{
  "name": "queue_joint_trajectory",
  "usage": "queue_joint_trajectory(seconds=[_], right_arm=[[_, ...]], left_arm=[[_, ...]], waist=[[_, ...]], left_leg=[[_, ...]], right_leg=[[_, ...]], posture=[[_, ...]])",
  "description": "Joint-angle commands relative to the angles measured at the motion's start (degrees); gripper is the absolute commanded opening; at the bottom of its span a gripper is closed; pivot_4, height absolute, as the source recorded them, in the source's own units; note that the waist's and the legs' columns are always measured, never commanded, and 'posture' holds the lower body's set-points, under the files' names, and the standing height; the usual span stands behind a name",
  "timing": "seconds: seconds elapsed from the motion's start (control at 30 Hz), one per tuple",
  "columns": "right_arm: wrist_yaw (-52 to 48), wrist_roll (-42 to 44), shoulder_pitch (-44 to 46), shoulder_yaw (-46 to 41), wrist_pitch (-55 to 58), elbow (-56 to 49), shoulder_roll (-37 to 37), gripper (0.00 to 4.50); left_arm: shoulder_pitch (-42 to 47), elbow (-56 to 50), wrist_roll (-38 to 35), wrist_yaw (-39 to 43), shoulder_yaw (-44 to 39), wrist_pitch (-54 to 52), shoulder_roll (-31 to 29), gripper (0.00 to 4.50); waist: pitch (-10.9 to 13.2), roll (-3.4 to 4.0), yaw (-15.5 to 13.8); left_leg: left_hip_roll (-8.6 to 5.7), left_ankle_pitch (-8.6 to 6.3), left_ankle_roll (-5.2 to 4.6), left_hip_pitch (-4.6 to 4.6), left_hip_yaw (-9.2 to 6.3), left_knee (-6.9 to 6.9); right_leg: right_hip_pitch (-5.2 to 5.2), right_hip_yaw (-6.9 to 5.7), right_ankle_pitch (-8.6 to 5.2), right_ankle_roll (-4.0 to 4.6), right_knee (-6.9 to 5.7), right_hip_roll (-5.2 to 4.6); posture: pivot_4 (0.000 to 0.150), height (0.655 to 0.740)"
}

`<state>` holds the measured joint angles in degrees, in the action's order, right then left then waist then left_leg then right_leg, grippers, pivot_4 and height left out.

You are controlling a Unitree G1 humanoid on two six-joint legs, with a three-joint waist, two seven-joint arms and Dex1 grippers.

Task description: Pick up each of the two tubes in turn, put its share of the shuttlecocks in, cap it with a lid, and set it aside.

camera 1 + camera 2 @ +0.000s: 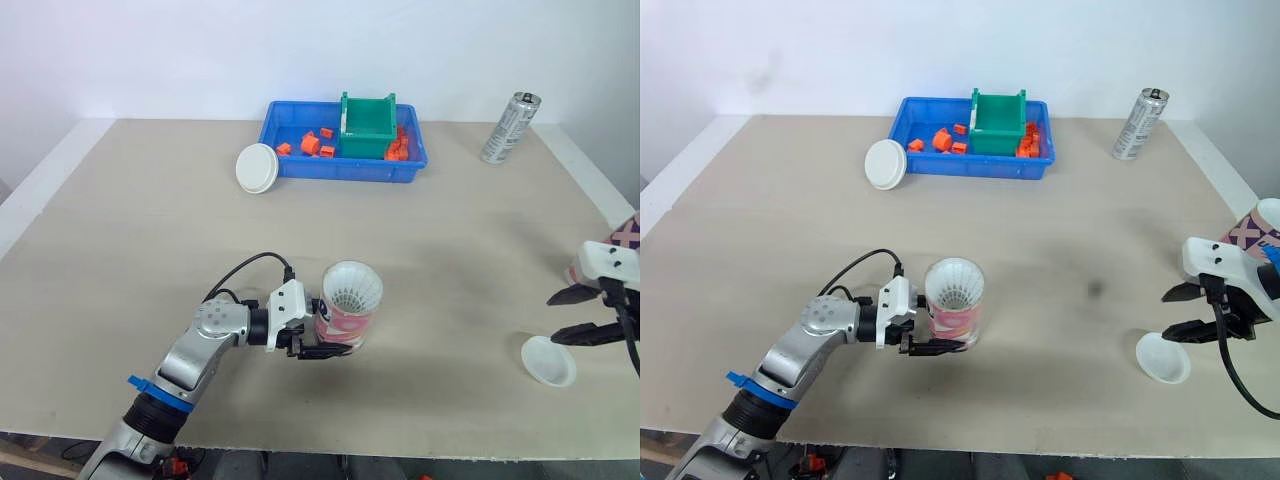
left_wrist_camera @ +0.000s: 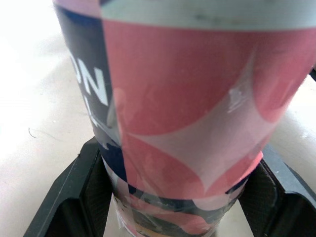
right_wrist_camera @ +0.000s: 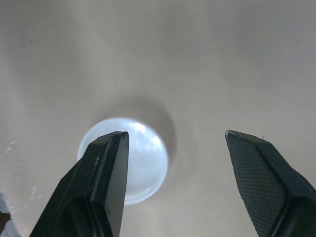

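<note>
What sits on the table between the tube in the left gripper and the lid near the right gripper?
Nothing: in both eye views the table is bare between the tube and the lid.

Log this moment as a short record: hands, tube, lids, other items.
left hand: shut on tube, held upright
tube contents: shuttlecock, skirt showing at the open top
right hand: open, over near lid
far lid: against blue tray, at its left end
tray contents: green bin, orange pieces
silver can: standing, far right of the table
</note>
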<state>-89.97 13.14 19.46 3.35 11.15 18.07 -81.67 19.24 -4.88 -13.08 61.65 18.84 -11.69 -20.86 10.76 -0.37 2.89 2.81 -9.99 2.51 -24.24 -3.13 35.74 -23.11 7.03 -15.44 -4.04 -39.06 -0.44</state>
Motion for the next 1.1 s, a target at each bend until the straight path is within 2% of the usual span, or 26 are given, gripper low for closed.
queue_joint_trajectory(seconds=[0.03,0.57,0.67,0.83,0.87,1.1], right_arm=[[1.27,-2.53,0.13,-1.2,-1.99,1.88,0.57,3.37],[-0.34,-12.69,9.97,6.94,-2.69,14.89,10.71,3.37],[-1.26,-13.49,10.64,7.43,-3.44,16.34,11.0,2.64],[-2.49,-12.25,11.11,8.12,-3.36,15.81,10.16,0.23],[-2.53,-12.13,11.22,8.17,-3.35,15.61,10.06,0.05],[-2.3,-10.84,12.16,5.85,-2.46,11.7,9.92,0.05]], left_arm=[[-0.65,-1.1,-0.36,0.02,0.6,-1.21,-0.7,3.23],[2.03,0.53,-1.33,-0.6,-0.95,-1.33,-0.82,3.23],[2.04,0.4,-1.45,-0.81,-1.15,-1.4,-0.99,3.23],[2.44,1.17,-1.5,-0.61,-1.24,-1.4,-1.13,3.23],[2.61,1.48,-1.43,-0.45,-1.13,-1.45,-1.12,3.23],[3.95,4.3,-0.06,1.05,0.01,-0.46,-1.55,3.23]], waist=[[-0.02,0.03,0.0],[-0.01,0.03,0.15],[-0.01,0.02,0.16],[-0.01,0.02,0.12],[-0.01,0.0,0.13],[-0.02,0.03,0.14]], left_leg=[[0.0,0.01,0.01,0.0,0.01,0.01],[-0.03,0.07,0.1,0.02,0.08,0.15],[-0.03,0.07,0.1,0.02,0.08,0.2],[-0.03,0.07,0.1,0.02,0.05,0.19],[-0.03,0.07,0.1,0.02,0.05,0.19],[-0.04,0.08,0.12,0.03,0.05,0.21]], right_leg=[[0.01,0.01,0.01,0.0,0.0,0.0],[0.04,0.15,0.15,-0.11,0.0,0.0],[0.07,0.16,0.15,-0.09,0.0,0.0],[0.1,0.13,0.15,-0.1,0.0,0.0],[0.11,0.13,0.15,-0.11,0.01,0.0],[0.12,0.15,0.18,-0.08,0.01,0.01]], posture=[[0.15,0.7309],[0.15,0.7309],[0.15,0.7309],[0.15,0.7309],[0.15,0.7309],[0.15,0.7309]])
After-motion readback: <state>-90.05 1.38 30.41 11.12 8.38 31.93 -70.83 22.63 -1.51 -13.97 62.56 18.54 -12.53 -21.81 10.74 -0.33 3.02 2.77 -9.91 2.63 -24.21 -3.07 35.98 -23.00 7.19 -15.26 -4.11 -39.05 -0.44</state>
